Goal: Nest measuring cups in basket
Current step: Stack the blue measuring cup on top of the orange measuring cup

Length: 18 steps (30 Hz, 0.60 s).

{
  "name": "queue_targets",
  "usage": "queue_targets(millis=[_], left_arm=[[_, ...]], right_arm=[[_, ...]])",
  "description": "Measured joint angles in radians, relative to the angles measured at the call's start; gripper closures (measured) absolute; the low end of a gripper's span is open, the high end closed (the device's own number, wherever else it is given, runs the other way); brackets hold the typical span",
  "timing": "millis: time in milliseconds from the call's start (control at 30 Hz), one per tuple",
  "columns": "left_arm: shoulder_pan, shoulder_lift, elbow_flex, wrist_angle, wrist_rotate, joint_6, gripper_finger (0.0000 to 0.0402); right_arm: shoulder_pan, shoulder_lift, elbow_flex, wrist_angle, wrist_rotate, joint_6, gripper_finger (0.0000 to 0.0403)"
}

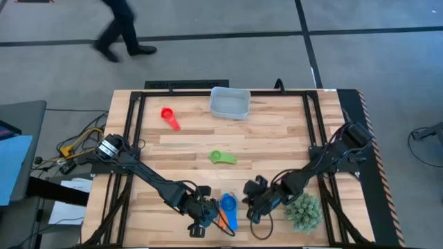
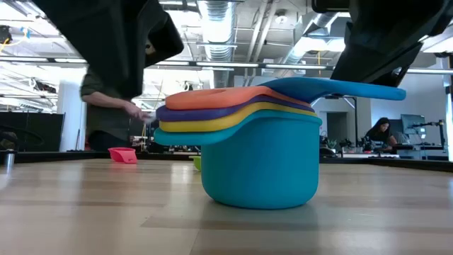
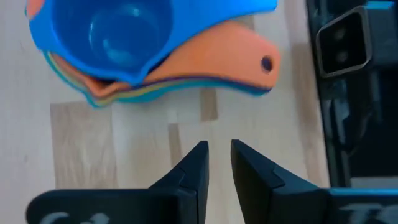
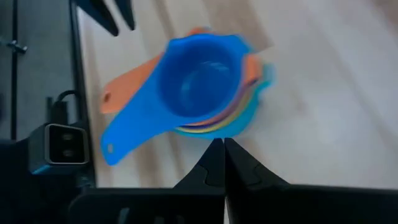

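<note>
The nested stack of measuring cups (image 1: 228,207) is seen at the table's near edge, between both grippers. The left gripper (image 3: 216,160), fingers slightly apart, is kept just beside it; the right gripper (image 4: 224,155) is pressed together, empty.

I see the pale wooden surface (image 1: 277,131) with a black frame (image 1: 187,86) along its edges; a spiky green plant (image 1: 303,211) sits near its front right corner; a person (image 1: 122,31) in dark clothes walks across the grey floor (image 1: 228,55) beyond it; yellow and black cables (image 1: 73,146) trail off its left side; in the low view another person (image 2: 381,132) sits far back at a desk.
</note>
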State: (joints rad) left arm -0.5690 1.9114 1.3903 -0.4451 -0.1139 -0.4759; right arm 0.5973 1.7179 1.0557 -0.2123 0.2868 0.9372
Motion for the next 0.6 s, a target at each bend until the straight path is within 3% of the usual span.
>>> queue_targets(millis=[367, 600], left_arm=[[0.000, 0.005, -0.034, 0.055, 0.002, -0.014, 0.0346], [0.009, 0.007, -0.035, 0.069, 0.005, 0.024, 0.0346]], right_arm=[[0.031, 0.211, 0.186, -0.017, -0.054, 0.035, 0.0393], [0.038, 0.240, 0.242, -0.018, -0.054, 0.056, 0.0392]])
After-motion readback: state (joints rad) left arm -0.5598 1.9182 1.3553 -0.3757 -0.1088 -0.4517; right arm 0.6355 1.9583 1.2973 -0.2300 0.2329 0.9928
